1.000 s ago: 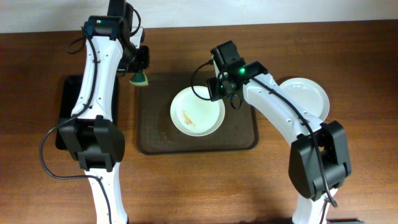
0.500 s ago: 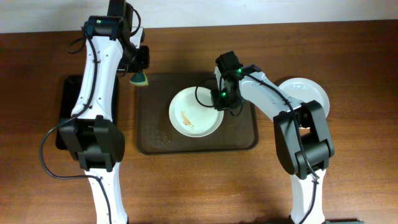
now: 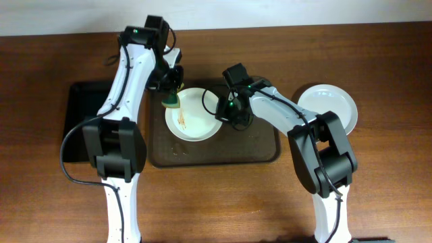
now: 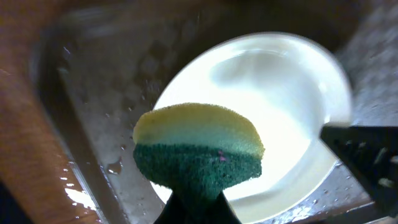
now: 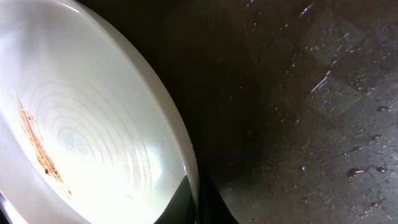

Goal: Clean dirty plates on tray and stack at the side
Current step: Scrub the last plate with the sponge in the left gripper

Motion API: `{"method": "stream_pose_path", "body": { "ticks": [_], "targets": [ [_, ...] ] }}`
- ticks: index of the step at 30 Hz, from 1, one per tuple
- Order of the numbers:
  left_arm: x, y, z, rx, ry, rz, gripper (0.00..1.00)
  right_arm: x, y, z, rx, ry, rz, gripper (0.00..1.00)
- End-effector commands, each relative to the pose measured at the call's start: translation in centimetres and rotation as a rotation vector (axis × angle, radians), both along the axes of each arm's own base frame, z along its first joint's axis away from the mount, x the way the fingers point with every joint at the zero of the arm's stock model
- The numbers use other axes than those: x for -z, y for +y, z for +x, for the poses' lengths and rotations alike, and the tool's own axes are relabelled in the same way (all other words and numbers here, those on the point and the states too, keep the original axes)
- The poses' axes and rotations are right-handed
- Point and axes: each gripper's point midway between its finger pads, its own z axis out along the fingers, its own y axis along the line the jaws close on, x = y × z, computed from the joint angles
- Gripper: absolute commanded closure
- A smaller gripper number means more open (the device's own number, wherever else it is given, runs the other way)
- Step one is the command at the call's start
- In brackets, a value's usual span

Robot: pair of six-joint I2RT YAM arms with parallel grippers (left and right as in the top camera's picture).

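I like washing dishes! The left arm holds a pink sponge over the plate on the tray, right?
Not pink: the left wrist view shows the sponge is yellow and green. The left gripper does hold it over the plate on the tray.

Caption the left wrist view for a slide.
Left gripper holds a sponge over the white plate on the tray.

streaked white plate point(image 3: 196, 120), orange smears, on dark brown tray point(image 3: 260, 145); second white plate point(image 3: 334, 102) right of tray.
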Motion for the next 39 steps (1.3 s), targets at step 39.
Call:
{"method": "stream_pose_path", "body": {
  "ticks": [39],
  "targets": [
    [8.9, 5.8, -3.9, -0.178, 0.165, 0.246, 0.99, 2.8, -1.1, -1.3, -0.007, 0.048, -0.064, 0.96]
  ]
}}
